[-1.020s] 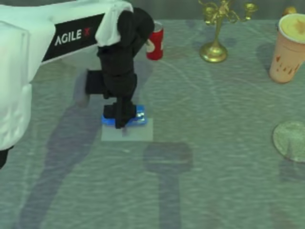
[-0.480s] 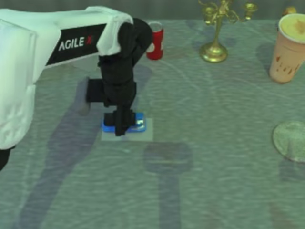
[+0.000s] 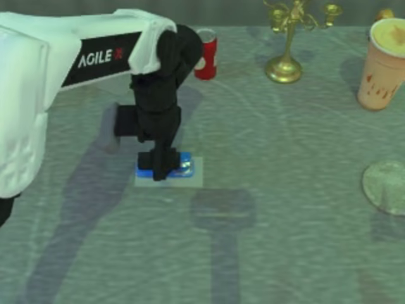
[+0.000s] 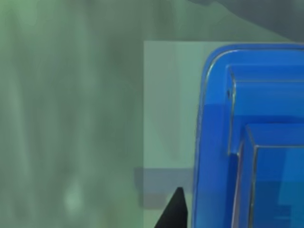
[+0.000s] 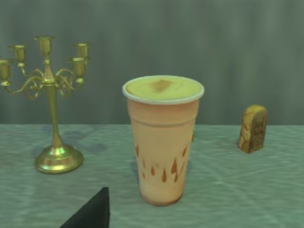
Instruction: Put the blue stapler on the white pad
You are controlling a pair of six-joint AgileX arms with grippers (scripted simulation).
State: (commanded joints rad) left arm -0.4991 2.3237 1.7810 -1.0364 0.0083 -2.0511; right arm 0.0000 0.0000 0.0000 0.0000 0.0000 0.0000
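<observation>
Background objects on the green table (image 3: 291, 209) — a red can (image 3: 206, 54) at the far edge, a brass candelabrum (image 3: 286, 38) to its right, an orange cup (image 3: 385, 62) with creamy top, a round grey plate (image 3: 387, 186) at the right edge; a small brown block (image 5: 252, 128) stands beyond the cup.

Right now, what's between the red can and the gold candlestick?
Nothing: the top view shows only bare table between the red can and the gold candlestick.
</observation>
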